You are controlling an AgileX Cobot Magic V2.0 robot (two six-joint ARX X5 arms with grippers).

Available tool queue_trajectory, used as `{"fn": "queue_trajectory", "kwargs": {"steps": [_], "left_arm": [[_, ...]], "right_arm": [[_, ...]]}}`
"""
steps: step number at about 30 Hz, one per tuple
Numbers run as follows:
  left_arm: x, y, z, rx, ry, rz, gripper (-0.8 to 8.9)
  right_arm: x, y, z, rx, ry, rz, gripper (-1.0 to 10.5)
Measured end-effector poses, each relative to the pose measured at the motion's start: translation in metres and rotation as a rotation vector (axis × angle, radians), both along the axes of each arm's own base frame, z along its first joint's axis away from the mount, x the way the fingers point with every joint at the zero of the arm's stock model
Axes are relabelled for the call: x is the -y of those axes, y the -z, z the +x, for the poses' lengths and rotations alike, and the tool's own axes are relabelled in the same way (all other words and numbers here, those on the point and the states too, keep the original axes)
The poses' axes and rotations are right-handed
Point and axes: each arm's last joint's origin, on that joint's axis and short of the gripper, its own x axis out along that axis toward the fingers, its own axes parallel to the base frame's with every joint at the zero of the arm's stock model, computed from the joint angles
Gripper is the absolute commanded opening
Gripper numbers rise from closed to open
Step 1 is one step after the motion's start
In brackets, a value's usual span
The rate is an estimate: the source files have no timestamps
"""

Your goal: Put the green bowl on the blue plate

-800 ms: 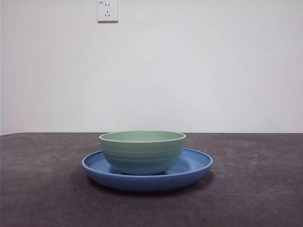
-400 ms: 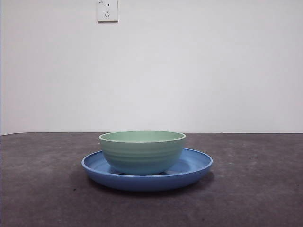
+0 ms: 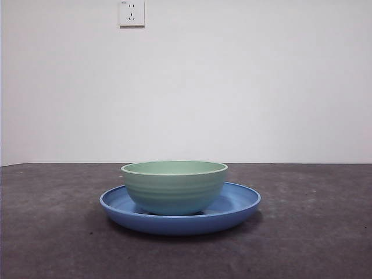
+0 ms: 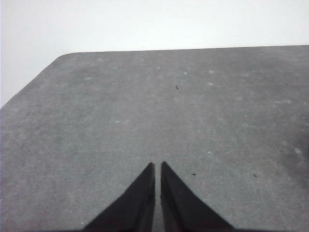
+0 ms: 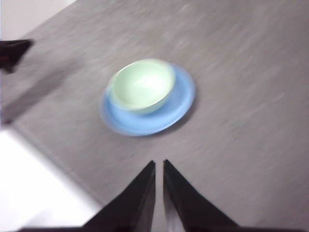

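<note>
**Insp. A:** Status of the placing step?

**Insp. B:** Judged complete. Green bowl (image 3: 174, 187) sits upright inside the blue plate (image 3: 239, 204), base on the plate floor, a bit toward one side rather than dead centre. Right wrist view agrees, though that frame is motion-blurred.

**A:** Grippers?

**B:** Right gripper (image 5: 159, 166) is well apart from the bowl, above the table, jaws together w/ only a thin slit between them, holding nothing. Left gripper (image 4: 158, 168) likewise: jaws together, empty, over bare tabletop, no dishes in its view. Neither arm shows in the front view.

**A:** Next move?

**B:** Little, in my judgement. Right arm only needs to park clear of the stack; no regrasp called for. Only risk would be a sweep back low over the bowl.

**A:** Surface & room?

**B:** Table (image 3: 314, 244) is dark grey, matte, lightly speckled, w/ a rounded corner in the left wrist view. Plain white wall (image 3: 261, 87) behind, one white wall socket (image 3: 132, 13) high up. A dark shape at the edge of the right wrist view; can't tell what it is.
</note>
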Motion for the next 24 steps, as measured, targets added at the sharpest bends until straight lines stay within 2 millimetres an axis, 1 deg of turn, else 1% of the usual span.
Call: {"fn": "queue_trajectory", "kwargs": {"steps": [2, 5, 7, 8, 11, 14, 19, 21, 24], "left_arm": [[0.000, 0.000, 0.000, 0.000, 0.000, 0.000, 0.19], [0.000, 0.000, 0.000, 0.000, 0.000, 0.000, 0.19], [0.000, 0.000, 0.000, 0.000, 0.000, 0.000, 0.19], [0.000, 0.000, 0.000, 0.000, 0.000, 0.000, 0.19], [0.000, 0.000, 0.000, 0.000, 0.000, 0.000, 0.19], [0.000, 0.000, 0.000, 0.000, 0.000, 0.000, 0.19], [0.000, 0.000, 0.000, 0.000, 0.000, 0.000, 0.19], [0.000, 0.000, 0.000, 0.000, 0.000, 0.000, 0.19], [0.000, 0.000, 0.000, 0.000, 0.000, 0.000, 0.19]], "right_arm": [[0.000, 0.005, 0.008, 0.108, 0.041, -0.034, 0.2], [0.002, 0.021, 0.026, 0.291, 0.136, -0.059, 0.2], [0.005, 0.039, 0.038, 0.396, 0.204, -0.065, 0.2], [0.006, 0.046, 0.042, 0.427, 0.229, -0.069, 0.2], [0.011, 0.075, 0.054, 0.506, 0.331, -0.075, 0.2], [0.014, 0.105, 0.065, 0.519, 0.439, -0.049, 0.2], [0.018, 0.151, 0.077, 0.431, 0.564, 0.001, 0.2], [0.019, 0.163, 0.079, 0.414, 0.587, 0.016, 0.2], [0.019, 0.173, 0.081, 0.412, 0.591, 0.028, 0.2]]}}
